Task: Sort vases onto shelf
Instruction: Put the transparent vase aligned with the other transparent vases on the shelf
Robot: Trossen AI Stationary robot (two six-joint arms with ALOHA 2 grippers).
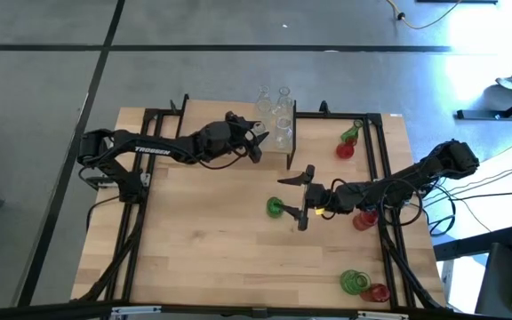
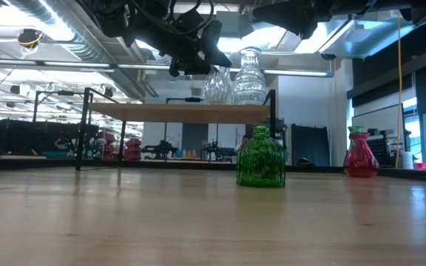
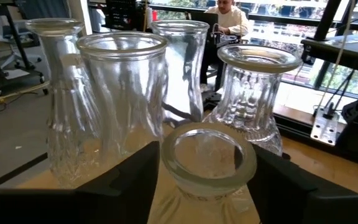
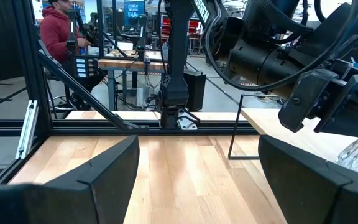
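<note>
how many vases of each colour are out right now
clear vases: 5
green vases: 3
red vases: 3
total: 11

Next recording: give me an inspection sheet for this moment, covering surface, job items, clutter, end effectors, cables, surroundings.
Surface: wooden table, mostly bare.
Job's things: clear vases grouped on the shelf; green vase mid-table; more green and red vases near the right edge.
Clutter: nothing seen.
End effectors: left end effector at the shelf, fingers either side of a clear vase's rim; right end effector open, well above the table, holding nothing.
Cables: loose leads by the right arm's base.
Surroundings: seated person beyond the table.
</note>
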